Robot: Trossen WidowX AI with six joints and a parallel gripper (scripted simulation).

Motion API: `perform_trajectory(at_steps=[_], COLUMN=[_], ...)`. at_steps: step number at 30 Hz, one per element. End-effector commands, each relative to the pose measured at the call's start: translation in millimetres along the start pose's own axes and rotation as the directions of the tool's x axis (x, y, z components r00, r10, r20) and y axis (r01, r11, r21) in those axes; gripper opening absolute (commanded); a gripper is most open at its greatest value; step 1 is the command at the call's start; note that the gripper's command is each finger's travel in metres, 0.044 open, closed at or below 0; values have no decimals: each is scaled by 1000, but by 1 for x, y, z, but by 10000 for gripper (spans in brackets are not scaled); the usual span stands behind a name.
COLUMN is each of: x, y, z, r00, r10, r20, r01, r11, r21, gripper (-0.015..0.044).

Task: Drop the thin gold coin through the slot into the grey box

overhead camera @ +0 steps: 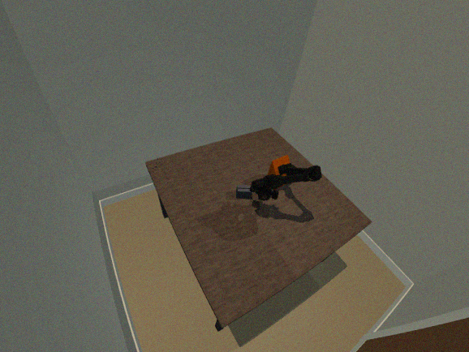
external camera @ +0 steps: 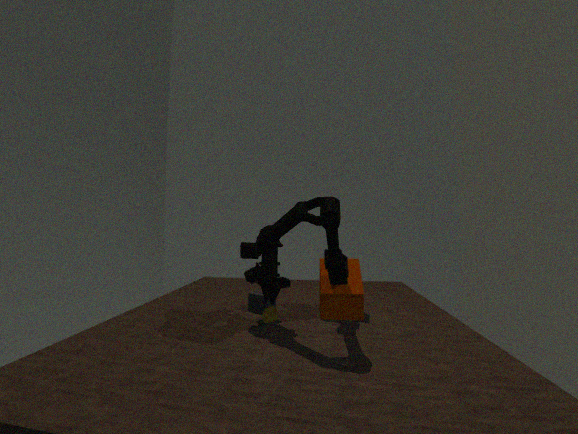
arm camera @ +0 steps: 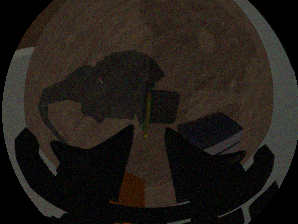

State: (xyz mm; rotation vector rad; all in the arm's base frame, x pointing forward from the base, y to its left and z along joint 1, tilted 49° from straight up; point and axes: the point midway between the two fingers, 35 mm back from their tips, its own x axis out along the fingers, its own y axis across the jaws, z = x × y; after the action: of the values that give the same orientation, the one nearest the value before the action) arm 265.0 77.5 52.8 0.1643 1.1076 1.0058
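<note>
The gold coin [external camera: 270, 315] [arm camera: 148, 106] stands on edge, low at the table. In the wrist view it is a thin yellow line seen edge-on, ahead of the gap between the fingers. A dark square patch lies beside it; I cannot tell holder from shadow there. My gripper [external camera: 270, 301] [arm camera: 149, 129] points down just above the coin, part open, with a fingertip on each side of the coin's line and nothing gripped. The grey box [overhead camera: 243, 193] [external camera: 255, 303] [arm camera: 207, 131] is closed and stands close beside the gripper; its slot shows as a dark line. The arm hides the coin in the top view.
A large orange block [overhead camera: 280, 165] [external camera: 342, 306] [arm camera: 133, 191] is the arm's base. The brown wooden table [overhead camera: 227, 259] [external camera: 280, 395] carries everything, and the arm's shadow falls across it. Grey walls rise behind.
</note>
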Motion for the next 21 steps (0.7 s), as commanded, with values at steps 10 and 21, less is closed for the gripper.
perform_trajectory(at_steps=[10, 21], x=[21, 39], y=[0, 0], z=[-1, -1], r00=[1000, 1000], r10=[5, 5], r20=[-4, -3], r01=[-5, -5], r11=[1000, 1000], r21=[6, 6], gripper=[161, 161])
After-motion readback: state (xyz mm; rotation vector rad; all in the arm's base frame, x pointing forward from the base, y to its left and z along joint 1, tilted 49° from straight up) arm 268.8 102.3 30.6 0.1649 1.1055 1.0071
